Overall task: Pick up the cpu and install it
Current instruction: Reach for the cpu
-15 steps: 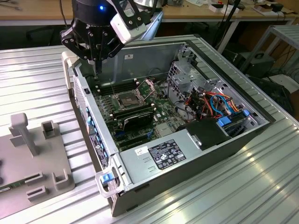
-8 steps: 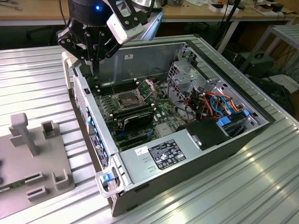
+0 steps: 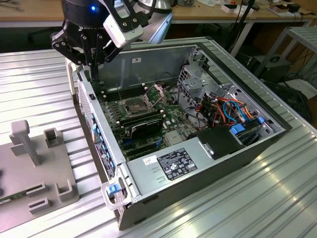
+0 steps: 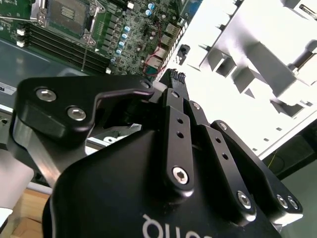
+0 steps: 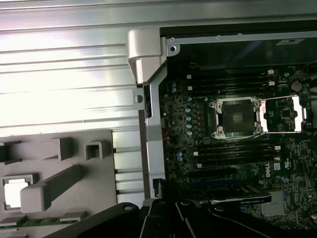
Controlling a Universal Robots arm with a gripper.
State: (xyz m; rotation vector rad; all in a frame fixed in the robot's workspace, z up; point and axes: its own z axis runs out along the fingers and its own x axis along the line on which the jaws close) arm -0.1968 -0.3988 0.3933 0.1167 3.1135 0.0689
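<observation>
In the exterior view, the gripper [image 3: 93,74] hangs above the rear wall of the open computer case [image 3: 106,148]. Its fingers are drawn together and we see nothing held between them. The bare socket [image 3: 136,105] lies inside the case just left of the exterior view's centre, and the grey fixture [image 3: 20,163] sits outside on the ribbed metal table [image 3: 247,208] toward the exterior view's left. In the second wrist view, the gripper's closed tips [image 4: 173,78] stand over the case edge with the motherboard [image 4: 129,29] beyond. In the first wrist view, we take the pale square in a fixture recess for the cpu [image 5: 13,192]. It lies flat with its edges square to the case wall, well apart from the gripper and across that wall from the socket [image 5: 237,116]. We judge room tight, since a raised post stands just beside the recess.
</observation>
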